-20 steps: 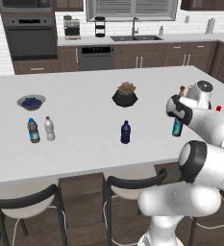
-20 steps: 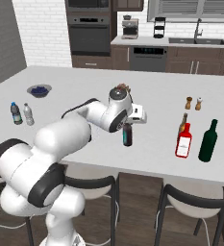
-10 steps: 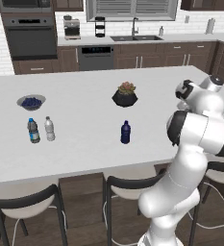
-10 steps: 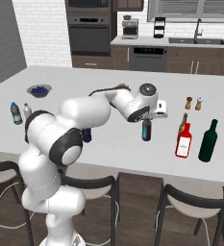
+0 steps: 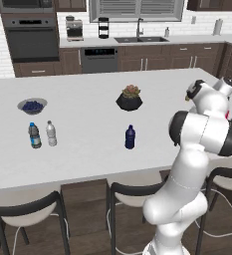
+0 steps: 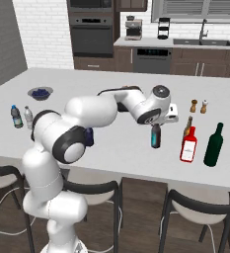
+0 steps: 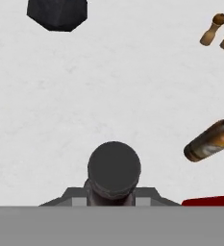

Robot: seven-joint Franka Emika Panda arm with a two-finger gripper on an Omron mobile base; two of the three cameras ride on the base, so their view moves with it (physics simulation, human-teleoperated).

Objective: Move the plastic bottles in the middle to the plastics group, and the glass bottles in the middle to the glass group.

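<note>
- The pincer point(image 6: 156, 123) is closed on the neck of the slim dark bottle point(image 6: 156, 137), which hangs upright below it, over the counter point(image 6: 116, 143); whether its base touches the surface cannot be told.
- In the hand view the bottle's round dark cap point(image 7: 114, 168) sits between the fingers, so the hold is high, at the neck.
- Judgement: glass, so stiff, smooth, fragile and fairly heavy for its size. A neck hold lets the body swing; a hold just under the cap lip should resist slipping. It should be set down gently and upright.
- Just beyond the pincer, toward the counter's far end: the red bottle point(image 6: 188, 146), the amber bottle point(image 6: 187, 125) touching or just behind it, then the green bottle point(image 6: 214, 145).
- The red bottle stands beside the glass group already, by the look of it.
- Behind those: two small shakers point(image 6: 199, 105).
- Well apart on the other side of the pincer: the navy bottle point(image 5: 130, 137), alone mid-counter, not yet moved.
- Farther the same way: two clear water bottles point(image 5: 42, 134), side by side, and a bowl point(image 5: 32, 105).
- A dark plant pot point(image 5: 129, 98) sits behind the navy bottle.
- Count: four glass bottles, three plastic bottles, two shakers, one bowl, one pot.
</note>
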